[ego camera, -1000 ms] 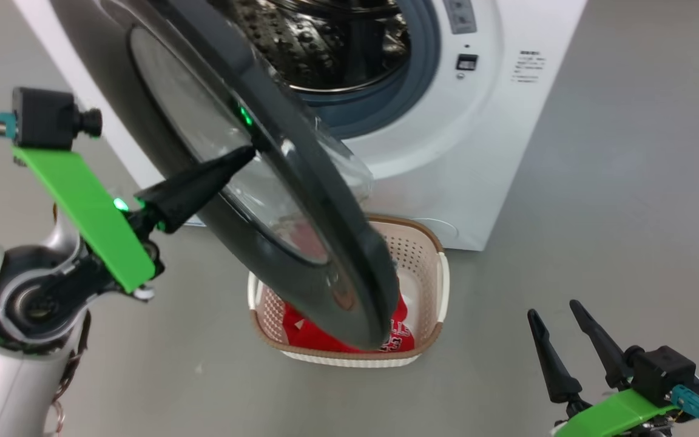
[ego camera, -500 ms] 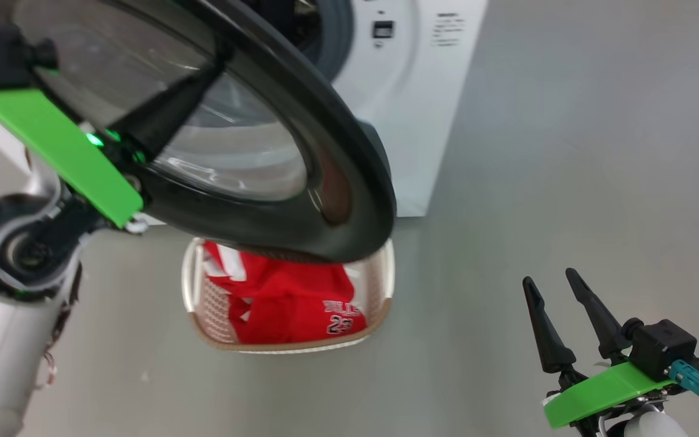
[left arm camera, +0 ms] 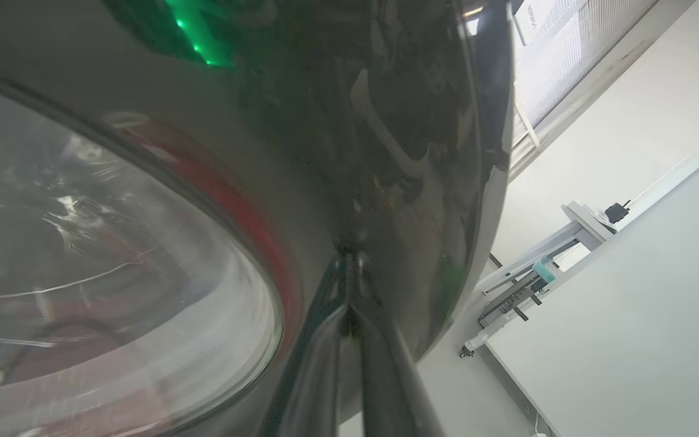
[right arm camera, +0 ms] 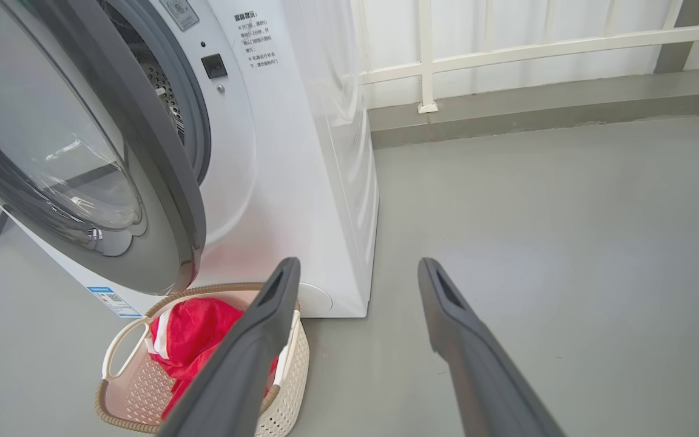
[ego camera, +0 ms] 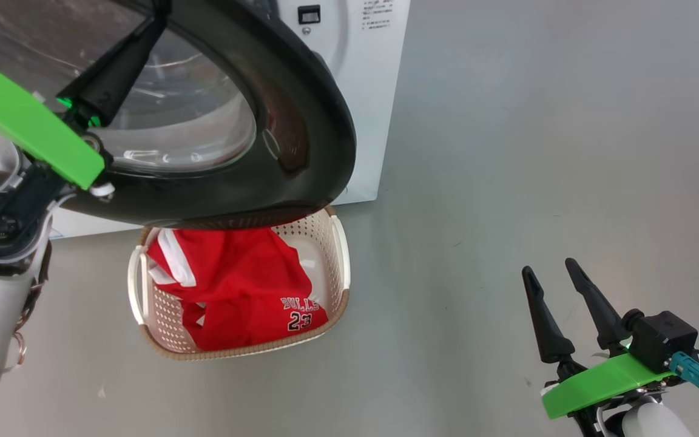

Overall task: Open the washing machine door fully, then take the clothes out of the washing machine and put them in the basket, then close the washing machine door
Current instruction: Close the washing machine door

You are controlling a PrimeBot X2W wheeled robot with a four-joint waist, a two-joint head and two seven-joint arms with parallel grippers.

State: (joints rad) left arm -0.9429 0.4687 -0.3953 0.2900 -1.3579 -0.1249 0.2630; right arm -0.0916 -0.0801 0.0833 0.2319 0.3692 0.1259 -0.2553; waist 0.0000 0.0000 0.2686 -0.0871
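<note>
Fingers (ego camera: 119, 67) pressed together, my left gripper (left arm camera: 349, 267) leans on the door (ego camera: 301, 121), I think to push it shut; clothes (ego camera: 234, 285) lie in the basket (ego camera: 340, 261) below it; right gripper (ego camera: 548, 267) hangs spread.

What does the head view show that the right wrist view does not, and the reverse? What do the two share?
Head view alone of the two: the left gripper, jaws shut, pressed against the outer face of the washing machine door, and the white BULLS 23 lettering on the clothes.
Right wrist view alone of the two: the steel drum in the gap behind the door, a blue label low on the washing machine, a white railing.
Both: the door partly open, the clothes in the basket, the open right gripper, the grey floor.
</note>
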